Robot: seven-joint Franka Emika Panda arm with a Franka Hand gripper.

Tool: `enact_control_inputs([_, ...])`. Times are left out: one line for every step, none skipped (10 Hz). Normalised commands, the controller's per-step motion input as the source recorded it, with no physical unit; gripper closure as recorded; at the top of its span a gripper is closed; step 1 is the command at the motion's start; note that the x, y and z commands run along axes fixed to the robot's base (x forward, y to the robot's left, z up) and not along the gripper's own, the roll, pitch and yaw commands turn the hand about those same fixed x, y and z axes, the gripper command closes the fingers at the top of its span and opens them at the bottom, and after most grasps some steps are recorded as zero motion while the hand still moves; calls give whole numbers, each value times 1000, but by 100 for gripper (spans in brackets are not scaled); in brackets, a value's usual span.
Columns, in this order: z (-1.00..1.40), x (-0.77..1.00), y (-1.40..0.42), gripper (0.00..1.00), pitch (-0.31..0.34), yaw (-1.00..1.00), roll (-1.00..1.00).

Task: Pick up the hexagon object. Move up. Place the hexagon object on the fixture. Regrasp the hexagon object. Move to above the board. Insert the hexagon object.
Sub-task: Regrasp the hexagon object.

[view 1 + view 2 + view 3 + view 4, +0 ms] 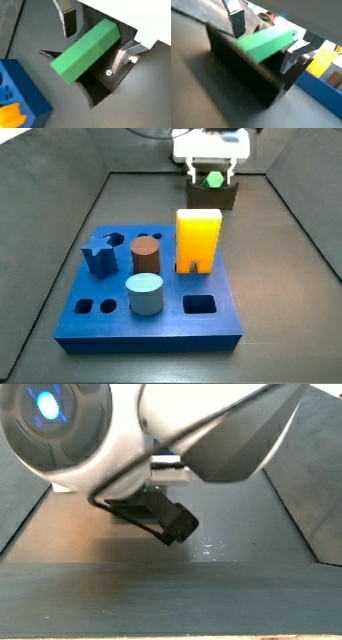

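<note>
While the open claw (97, 37) straddles it ungripped, the hexagon object (85, 50) lies tilted lengthwise on the fixture (244, 70).

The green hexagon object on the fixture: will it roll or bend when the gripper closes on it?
The hexagon object looks rigid, so bending seems unlikely. Its flat faces probably resist rolling. It rests tilted on the fixture, between the gripper's open fingers, so it might slide.

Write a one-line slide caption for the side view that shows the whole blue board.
Tool over the fixture behind the board, green hexagon piece between its fingers.
</note>
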Motion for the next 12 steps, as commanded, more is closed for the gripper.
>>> enact_control_inputs([1000,-21,5,0,-7,-6,8])
enact_control_inputs([1000,-30,1,0,6,13,25])
enact_control_inputs([1000,-31,1,0,15,20,34])
enact_control_inputs([943,-35,1,0,40,21,38])
enact_control_inputs([772,-34,4,0,58,19,39])
enact_control_inputs([600,-30,6,0,75,14,41])
enact_control_inputs([364,-28,4,0,88,-1,43])
enact_control_inputs([188,-28,5,0,91,-11,50])
enact_control_inputs([817,-87,-1000,0,81,20,1000])
enact_control_inputs([809,-85,-1000,0,78,19,1000])
enact_control_inputs([795,-112,-1000,0,67,18,1000])
enact_control_inputs([737,-135,-1000,0,58,17,1000])
